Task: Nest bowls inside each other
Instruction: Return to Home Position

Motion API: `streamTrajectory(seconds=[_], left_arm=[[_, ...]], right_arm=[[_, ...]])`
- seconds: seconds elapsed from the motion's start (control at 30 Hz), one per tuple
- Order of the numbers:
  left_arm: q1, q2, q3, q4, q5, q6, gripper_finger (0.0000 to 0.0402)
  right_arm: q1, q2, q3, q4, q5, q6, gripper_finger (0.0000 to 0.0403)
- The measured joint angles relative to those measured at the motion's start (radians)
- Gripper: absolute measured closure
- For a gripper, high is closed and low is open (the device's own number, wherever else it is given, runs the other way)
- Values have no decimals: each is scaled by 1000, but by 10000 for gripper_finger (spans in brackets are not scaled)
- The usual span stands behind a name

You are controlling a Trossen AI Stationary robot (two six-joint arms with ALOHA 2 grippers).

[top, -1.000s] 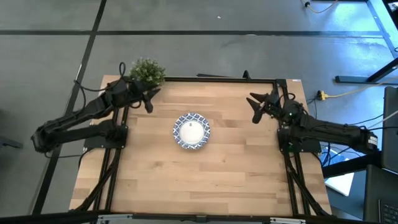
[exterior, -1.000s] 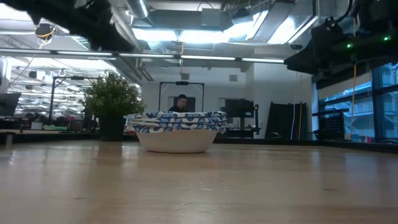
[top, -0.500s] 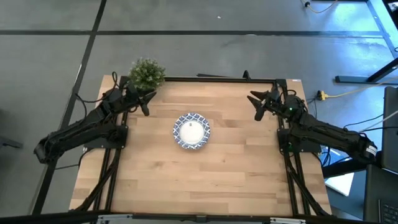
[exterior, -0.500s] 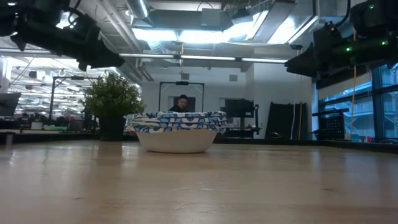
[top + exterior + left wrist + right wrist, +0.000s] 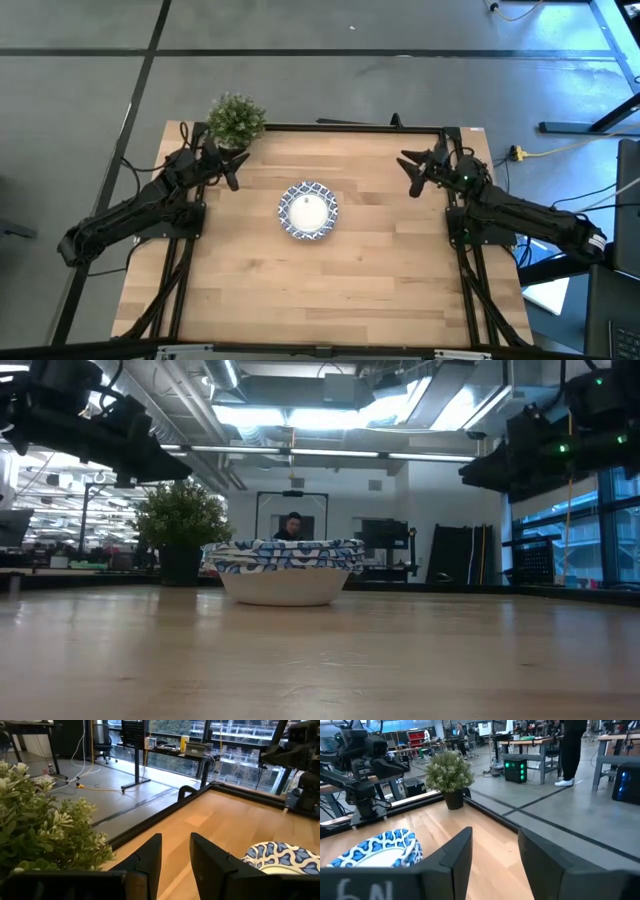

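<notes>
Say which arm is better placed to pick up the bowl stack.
Probably left: the left gripper, open, hangs slightly nearer the bowl stack, though the plant stands close beside it. The right gripper, also open, faces the stack from a little farther.

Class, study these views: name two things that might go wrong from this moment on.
The left hand hovers, open, beside the potted plant at the corner of the table; a careless swing might knock it off. The nested bowls stand loose between it and the right hand; a low sweep may scatter them.
</notes>
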Motion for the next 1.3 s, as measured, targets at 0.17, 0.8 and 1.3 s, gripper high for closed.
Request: streamTrajectory(seconds=[0.17, 0.8, 1.3], left_arm=[[0, 1, 0, 0, -24, 0, 306], [0, 1, 0, -97, -70, -24, 306], [0, -8, 0, -197, -65, -69, 306]], right_arm=[[0, 1, -133, 204, 0, 77, 243], [-5, 0, -110, 204, -18, 29, 243], [-5, 0, -110, 203, -17, 27, 243]])
